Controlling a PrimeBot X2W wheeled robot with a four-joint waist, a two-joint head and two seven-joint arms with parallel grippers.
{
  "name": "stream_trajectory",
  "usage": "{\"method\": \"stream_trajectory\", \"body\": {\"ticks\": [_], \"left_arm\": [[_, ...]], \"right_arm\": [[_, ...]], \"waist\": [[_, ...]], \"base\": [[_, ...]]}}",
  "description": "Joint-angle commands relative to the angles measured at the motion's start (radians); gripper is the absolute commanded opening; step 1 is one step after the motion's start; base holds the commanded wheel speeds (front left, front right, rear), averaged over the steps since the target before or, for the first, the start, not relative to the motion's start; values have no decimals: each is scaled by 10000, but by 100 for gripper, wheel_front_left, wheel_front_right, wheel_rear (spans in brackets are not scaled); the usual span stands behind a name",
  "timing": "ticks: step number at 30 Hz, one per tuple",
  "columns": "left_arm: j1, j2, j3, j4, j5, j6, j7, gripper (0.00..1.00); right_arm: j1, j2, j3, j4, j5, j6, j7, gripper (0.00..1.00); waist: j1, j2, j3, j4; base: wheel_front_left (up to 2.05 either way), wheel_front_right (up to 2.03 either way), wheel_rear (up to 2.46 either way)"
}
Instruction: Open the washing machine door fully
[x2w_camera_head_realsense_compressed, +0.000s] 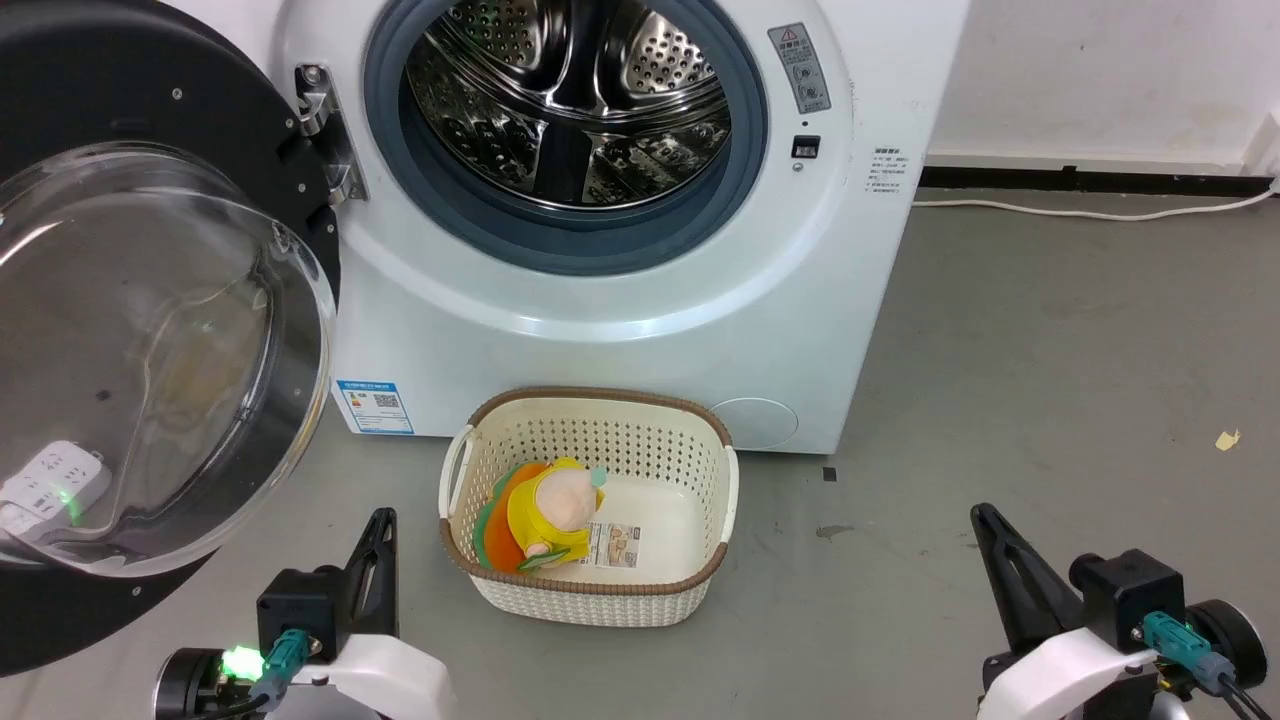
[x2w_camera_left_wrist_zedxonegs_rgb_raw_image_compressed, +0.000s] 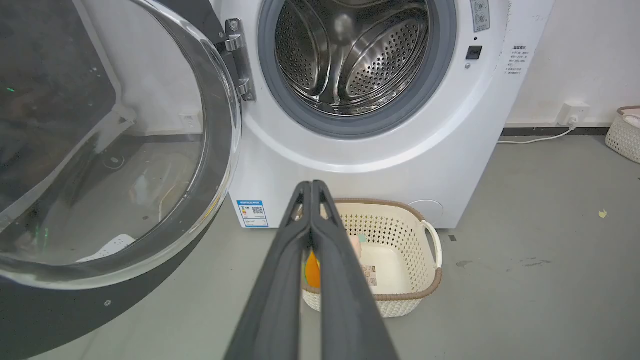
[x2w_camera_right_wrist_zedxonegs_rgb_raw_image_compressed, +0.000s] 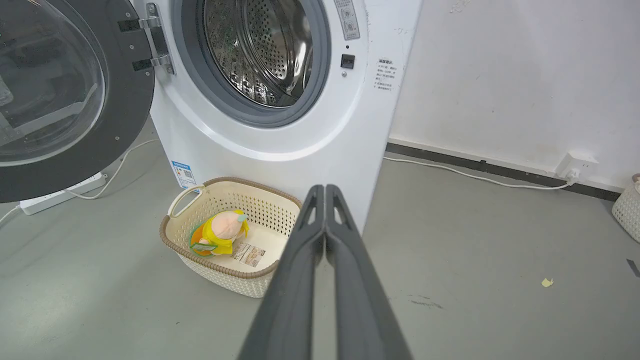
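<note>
Door (x2w_camera_head_realsense_compressed: 150, 330) stands swung wide on its hinge (x2w_camera_head_realsense_compressed: 325, 130) at the left of the washer (x2w_camera_head_realsense_compressed: 620, 330). The drum mouth is fully exposed. I cannot tell whether the door has reached its stop.

Left gripper (x2w_camera_head_realsense_compressed: 383, 518): fingers clenched together, holding nothing, low and near the door's lower rim but apart from it. Right gripper (x2w_camera_head_realsense_compressed: 985, 515): also clenched and empty, well apart from the door, over bare floor.

Risks as I judge them:
- If the door is already at its stop, any further push loads the hinge. Cause: I can't read the end of travel from these views.
- If a push is needed, clenched fingers on the glossy rim or bulging glass could skid off. The glass is the worse contact.
- A careless lift or sweep of the left arm could clip the rim and nudge the door back toward shut.
- The basket (x2w_camera_head_realsense_compressed: 590, 600) with a toy (x2w_camera_head_realsense_compressed: 550, 510) sits just in front of the washer, between the arms, so a reach across could knock it.
- A power strip (x2w_camera_right_wrist_zedxonegs_rgb_raw_image_compressed: 60, 192) lies on the floor below the door. Keep low moves away from it.
</note>
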Motion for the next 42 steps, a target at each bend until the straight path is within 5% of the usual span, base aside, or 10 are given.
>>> {"method": "stream_trajectory", "body": {"ticks": [1,42], "left_arm": [[-151,5,-5,-41,89,-43,3,0],[-151,5,-5,-41,89,-43,3,0]], "right_arm": [[-121,51,-11,-39,-76,8,5,0],[-121,51,-11,-39,-76,8,5,0]], "waist": [[0,0,0,0],[0,0,0,0]], "base": [[0,0,0],[0,0,0]]}}
